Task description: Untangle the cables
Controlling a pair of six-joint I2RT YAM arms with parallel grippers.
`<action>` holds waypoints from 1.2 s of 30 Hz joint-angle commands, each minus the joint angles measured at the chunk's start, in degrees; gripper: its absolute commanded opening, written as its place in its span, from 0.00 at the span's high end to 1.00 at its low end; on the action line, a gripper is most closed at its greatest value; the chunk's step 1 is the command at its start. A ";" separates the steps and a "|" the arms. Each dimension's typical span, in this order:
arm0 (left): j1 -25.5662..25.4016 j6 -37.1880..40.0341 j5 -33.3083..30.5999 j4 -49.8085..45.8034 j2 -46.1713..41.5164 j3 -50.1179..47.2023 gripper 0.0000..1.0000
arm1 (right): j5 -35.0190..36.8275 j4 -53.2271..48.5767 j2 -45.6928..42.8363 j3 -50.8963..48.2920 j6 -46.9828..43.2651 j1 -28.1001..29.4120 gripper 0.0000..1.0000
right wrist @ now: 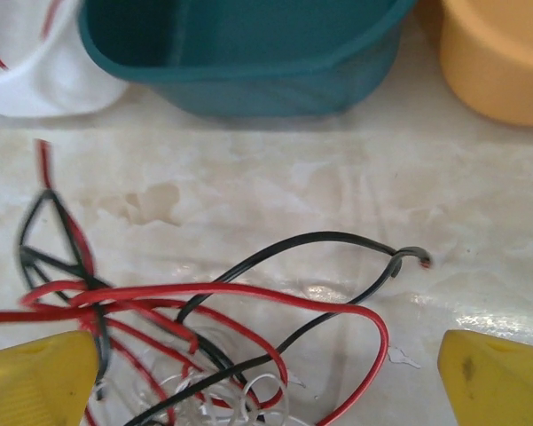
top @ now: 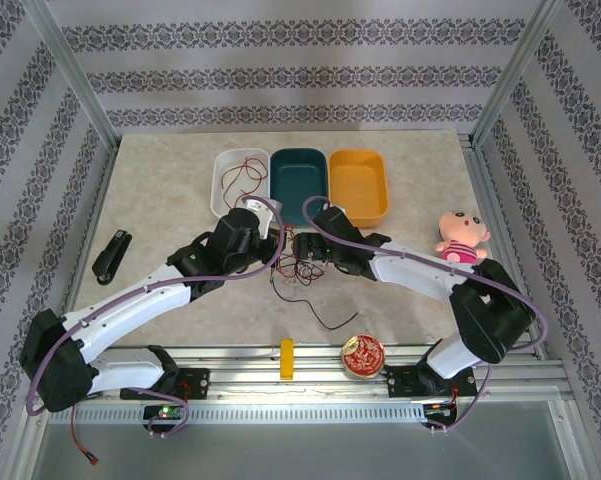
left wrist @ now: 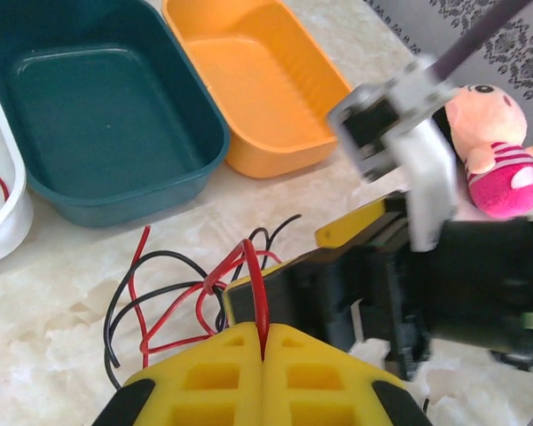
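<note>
Tangle of thin red, black and whitish cables [top: 298,268] sits mid marble-look surface [top: 160,180], just in front of the dark teal plastic tub [top: 298,180]. Left yellow-fingered pincer [left wrist: 263,346] is clamped tight on 1 red strand that arches up from the bunch. Right yellow-fingered pincer [right wrist: 266,377] is spread wide, straddling the tangle w/ nothing gripped. Imo this stuff is super light and floppy, prob a bit slick, and it'll snag at the crossings. Best grab for the right: the free black loop [right wrist: 337,244] near its end, not the knotty middle, then pull apart slow.
</note>
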 commanded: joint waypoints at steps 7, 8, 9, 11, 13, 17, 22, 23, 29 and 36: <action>0.56 0.80 -1.40 1.97 -3.93 -0.72 1.00 | -0.03 -2.41 5.41 2.54 1.73 0.32 0.02; 0.56 0.99 -1.93 1.71 -4.23 -0.75 1.00 | 0.17 -2.71 5.78 2.41 2.02 0.25 0.02; 0.61 1.20 -2.44 1.49 -4.50 -0.66 1.00 | 0.27 -2.97 6.10 2.22 2.21 0.08 0.02; 0.61 1.60 -3.71 0.88 -5.18 -0.60 1.00 | 0.67 -3.28 6.64 1.92 2.76 -0.18 0.03; 0.59 2.14 -5.14 0.10 -5.87 -0.48 1.00 | 0.68 -3.59 7.10 1.51 3.32 -0.67 0.03; 0.62 3.58 -9.59 -3.17 -8.30 0.18 1.00 | 0.98 -3.91 7.60 0.70 4.14 -1.24 0.04; 0.87 6.02 -15.15 -7.13 -11.40 0.93 1.00 | 0.58 -4.00 8.13 0.09 4.66 -1.79 0.07; 0.99 6.31 -15.85 -7.52 -12.01 0.99 1.00 | 0.44 -4.03 8.32 0.13 4.71 -1.86 0.07; 2.09 6.89 -16.41 -8.67 -13.42 1.31 1.00 | -1.61 -3.62 8.63 0.54 4.05 -1.67 0.10; 2.47 6.62 -13.38 -8.20 -11.36 3.22 1.00 | 1.56 0.77 1.69 0.09 -2.24 2.11 0.08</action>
